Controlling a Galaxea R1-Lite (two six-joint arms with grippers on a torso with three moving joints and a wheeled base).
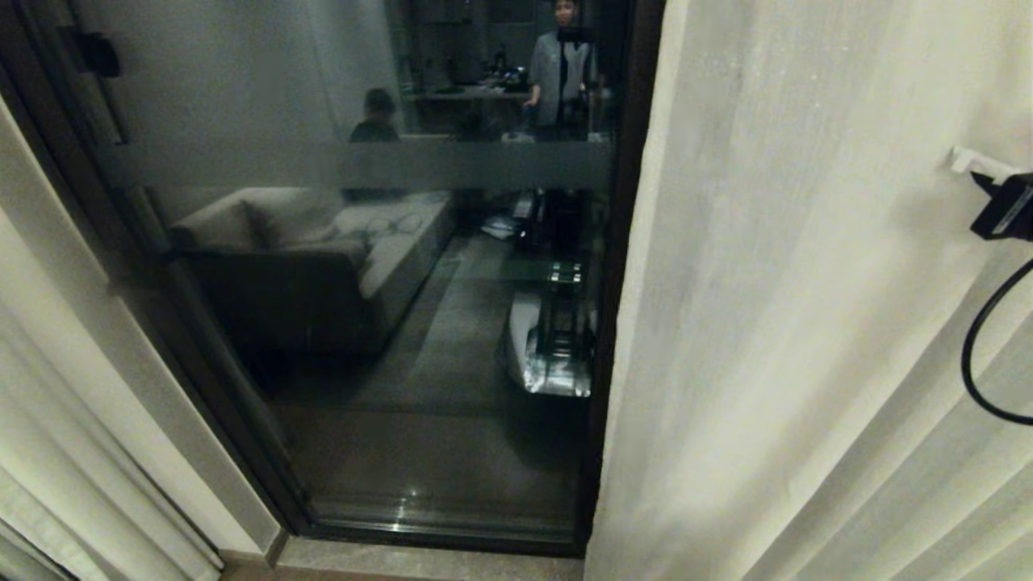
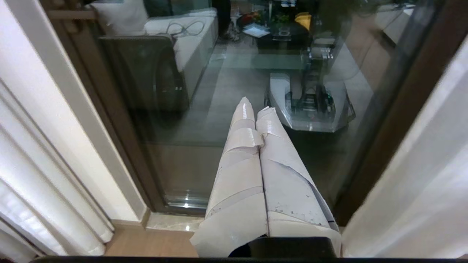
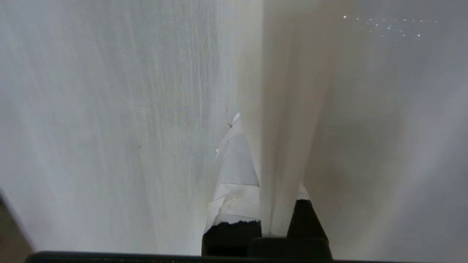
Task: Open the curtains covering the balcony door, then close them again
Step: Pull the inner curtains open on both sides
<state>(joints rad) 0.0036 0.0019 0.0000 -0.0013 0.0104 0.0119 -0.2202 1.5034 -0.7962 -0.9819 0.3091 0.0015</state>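
Landmark = balcony door (image 1: 363, 323): tall glass pane in dark frame, long axis vertical, frosted band running horizontally across the upper part. Glass mostly uncovered atm, reflecting a room w/ a sofa (image 1: 323, 266) and a standing person (image 1: 561, 68).

Curtains: right panel (image 1: 791, 323) hanging right of the door frame, covering everything on that side, pleats running top to bottom, so long axis vertical, hem out of view low down. Left panel (image 1: 48, 452) bunched well left of the door, past the pale wall strip, pleats also vertical.

Right gripper (image 3: 263, 175) pinched shut on a fold of the right panel, fabric ridge sandwiched between the taped fingers (image 3: 234, 175), pointing into the cloth. Only the wrist end of that arm visible in head view, far right of the door, w/ a black cable loop (image 1: 980, 355) below it.

Left gripper (image 2: 257, 124) closed on nothing, taped fingers pressed together, aimed at the lower door glass, between the two panels, not touching fabric.
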